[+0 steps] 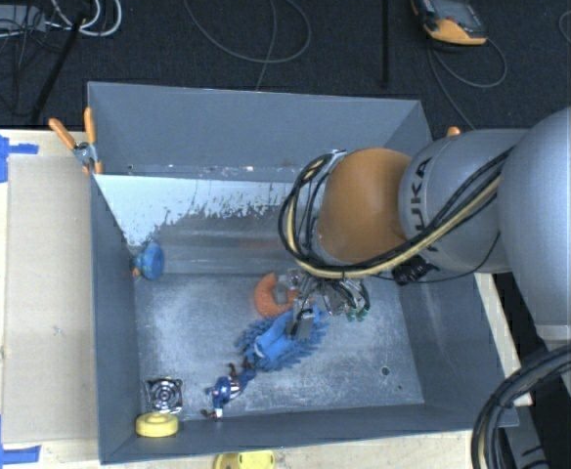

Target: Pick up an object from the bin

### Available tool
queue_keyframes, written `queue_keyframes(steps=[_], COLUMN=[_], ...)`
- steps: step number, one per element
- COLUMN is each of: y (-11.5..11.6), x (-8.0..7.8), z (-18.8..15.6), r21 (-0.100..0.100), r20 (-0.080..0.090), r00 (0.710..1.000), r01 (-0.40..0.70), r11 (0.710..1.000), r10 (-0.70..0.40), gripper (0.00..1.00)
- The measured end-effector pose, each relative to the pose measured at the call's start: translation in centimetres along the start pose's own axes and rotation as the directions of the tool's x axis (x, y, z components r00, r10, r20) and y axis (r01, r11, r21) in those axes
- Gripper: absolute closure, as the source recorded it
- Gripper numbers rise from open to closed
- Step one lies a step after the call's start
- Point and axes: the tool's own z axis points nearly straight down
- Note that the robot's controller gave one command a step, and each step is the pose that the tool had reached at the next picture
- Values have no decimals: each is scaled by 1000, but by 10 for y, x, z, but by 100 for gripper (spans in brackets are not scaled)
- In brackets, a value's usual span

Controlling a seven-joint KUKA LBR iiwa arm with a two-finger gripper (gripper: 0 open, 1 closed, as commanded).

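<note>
**Gripper low over a blue bristly thing in the middle of the bin**

A blue bristly thing, long and ragged-edged like a brush or a frilled toy, lies on the bin floor slightly right of centre. It runs on a slant from lower left to upper right. Its upper right end lies under the gripper, which is low in the bin right above that end. Whether the gripper touches it cannot be made out. Nor can it be told whether the gripper is released or clenched, since its tip is a tangle of small metal parts seen from above.

Just beside the gripper, on its left, sits an orange rounded thing, close to the upper end of the blue bristly thing.

Above the gripper, the wrist carries a rounded orange cover looped with black and pale cables. The grey arm comes in from the right over the bin's rim.

Further out, a small blue and dark piece lies near the lower left end of the bristly thing. In the bin's near left corner a shiny metal coil-like piece stands just beside a yellow disc. A blue ball rests well apart from these, against the left wall. The grey metal bin has a scuffed, speckled floor.
</note>
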Motion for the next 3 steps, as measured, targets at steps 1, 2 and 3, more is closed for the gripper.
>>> queue_keyframes(steps=[1,2,3], y=[0,2,2], x=[0,-39,-39], z=[0,-98,-98], r21=[0,1,1], r20=[0,-11,-11], r00=[1000,1000,1000], r01=[0,-24,-24], r11=[1000,1000,1000], r10=[0,24,24], gripper=[100,100,100])
